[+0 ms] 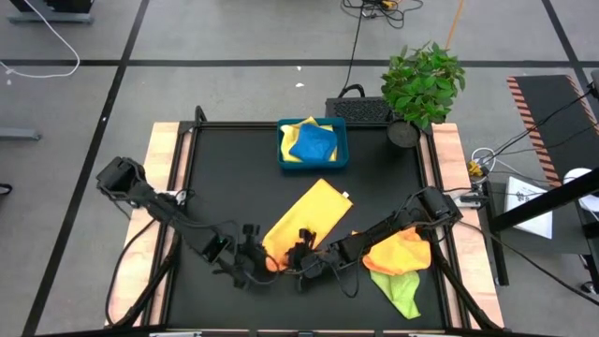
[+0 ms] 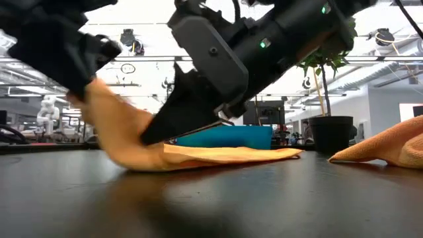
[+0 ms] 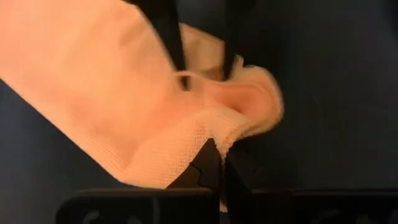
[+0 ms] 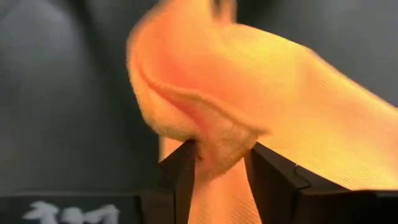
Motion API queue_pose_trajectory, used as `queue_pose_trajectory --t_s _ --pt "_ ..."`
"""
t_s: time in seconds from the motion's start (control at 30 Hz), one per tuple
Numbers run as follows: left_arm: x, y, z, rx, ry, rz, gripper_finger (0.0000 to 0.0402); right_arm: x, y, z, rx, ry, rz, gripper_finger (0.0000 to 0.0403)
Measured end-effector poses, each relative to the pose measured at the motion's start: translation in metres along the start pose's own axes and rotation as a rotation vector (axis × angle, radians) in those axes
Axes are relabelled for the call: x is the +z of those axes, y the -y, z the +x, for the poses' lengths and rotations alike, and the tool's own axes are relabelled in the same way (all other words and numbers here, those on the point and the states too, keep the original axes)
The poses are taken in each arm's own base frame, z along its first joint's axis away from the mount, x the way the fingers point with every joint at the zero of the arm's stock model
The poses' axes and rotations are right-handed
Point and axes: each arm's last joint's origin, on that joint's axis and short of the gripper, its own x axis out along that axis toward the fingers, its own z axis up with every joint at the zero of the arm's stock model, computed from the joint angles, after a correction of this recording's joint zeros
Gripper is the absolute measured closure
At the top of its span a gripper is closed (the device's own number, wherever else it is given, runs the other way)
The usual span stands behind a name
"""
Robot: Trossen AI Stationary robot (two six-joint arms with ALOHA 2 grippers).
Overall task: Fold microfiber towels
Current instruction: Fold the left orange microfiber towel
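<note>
We saw the yellow towel (image 1: 314, 220) lying slantwise in the middle of the table (image 1: 234, 178), its long side running from the near edge up toward the blue tray (image 1: 314, 145). Both grippers met at its near end. The left gripper (image 1: 260, 260) was pinched tight on that corner. The right gripper (image 1: 304, 255) had its fingers apart around a bunched fold just beside it. The rest of the towel stretched away from both.

Both arms are dark, built from black jointed segments with thin black cables running beside them. The right arm has a grey boxy wrist housing with small green lights. Each hand ends in two flat black fingers (image 4: 180, 177).
</note>
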Motion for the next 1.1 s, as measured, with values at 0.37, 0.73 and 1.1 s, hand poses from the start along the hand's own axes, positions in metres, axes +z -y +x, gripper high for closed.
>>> queue_pose_trajectory --t_s 0.37,0.73,1.1 --pt "0.027 -0.046 0.003 -0.024 -0.054 -0.108 0.0399 0.016 -0.003 -0.036 -0.095 -0.034 0.012 0.0264" --pt "0.03 -0.075 0.008 -0.03 -0.072 -0.177 0.0399 0.023 0.002 -0.037 -0.073 -0.022 0.134 0.02" --pt "0.031 -0.1 0.012 0.011 -0.076 -0.228 0.0398 0.05 0.006 -0.057 -0.048 0.097 0.148 0.0115"
